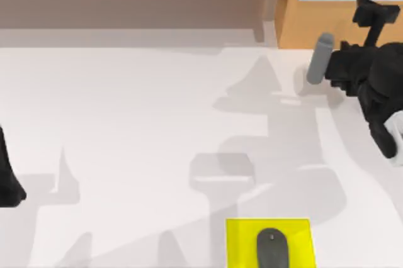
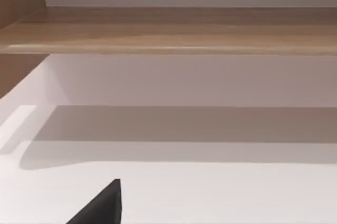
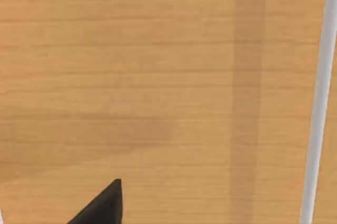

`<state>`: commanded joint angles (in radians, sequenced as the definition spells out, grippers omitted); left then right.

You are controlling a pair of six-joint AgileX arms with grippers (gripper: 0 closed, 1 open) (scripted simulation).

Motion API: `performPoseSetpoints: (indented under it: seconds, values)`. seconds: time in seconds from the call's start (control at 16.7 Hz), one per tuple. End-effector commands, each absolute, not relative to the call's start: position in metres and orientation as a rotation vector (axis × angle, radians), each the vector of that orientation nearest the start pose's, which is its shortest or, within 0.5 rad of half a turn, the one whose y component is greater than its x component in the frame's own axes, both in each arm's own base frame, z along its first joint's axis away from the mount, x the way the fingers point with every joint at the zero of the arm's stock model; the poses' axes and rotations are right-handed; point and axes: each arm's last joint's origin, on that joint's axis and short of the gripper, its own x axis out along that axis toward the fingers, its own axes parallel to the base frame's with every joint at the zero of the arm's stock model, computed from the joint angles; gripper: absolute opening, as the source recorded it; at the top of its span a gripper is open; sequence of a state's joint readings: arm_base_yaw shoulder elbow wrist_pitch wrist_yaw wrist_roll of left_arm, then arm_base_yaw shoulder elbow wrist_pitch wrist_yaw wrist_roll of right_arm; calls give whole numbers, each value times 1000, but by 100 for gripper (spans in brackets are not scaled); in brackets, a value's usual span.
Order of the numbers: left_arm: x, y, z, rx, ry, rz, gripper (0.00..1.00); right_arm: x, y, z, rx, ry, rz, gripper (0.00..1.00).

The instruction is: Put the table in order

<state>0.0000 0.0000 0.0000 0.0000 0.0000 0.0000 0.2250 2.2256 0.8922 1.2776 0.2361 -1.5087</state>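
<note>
Wood grain of the drawer cabinet (image 3: 158,87) is seen closest by the right wrist, its white handle (image 3: 318,98) alongside. Below, the white desk (image 1: 138,129) spans the top view, carrying a yellow pad (image 1: 242,243) and grey mouse (image 1: 272,247). The right claw (image 1: 376,15) is at the cabinet front; its state cannot be told. A missed handle is the risk. The left arm (image 1: 9,180) is parked at the left edge.

wide, smooth white bench (image 1: 138,129) lies flat, shadow-streaked, running from the wooden shelf to the near edge.
</note>
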Motion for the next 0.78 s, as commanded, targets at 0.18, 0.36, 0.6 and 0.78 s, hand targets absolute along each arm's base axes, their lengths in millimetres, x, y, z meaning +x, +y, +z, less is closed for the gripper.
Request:
performPoseSetpoints:
  seconds: [0.18, 0.36, 0.6, 0.78]
  values:
    - [106, -1, 160, 0, 0, 0, 100, 385, 126, 87, -1418, -10, 82, 100]
    - [106, -1, 160, 0, 0, 0, 100, 376, 181, 94, -1242, -38, 138, 100]
    - [106, -1, 160, 0, 0, 0, 100, 370, 252, 108, -946, -33, 178, 100]
    - [106, -1, 160, 0, 0, 0, 100, 378, 295, 126, -699, -15, 157, 100]
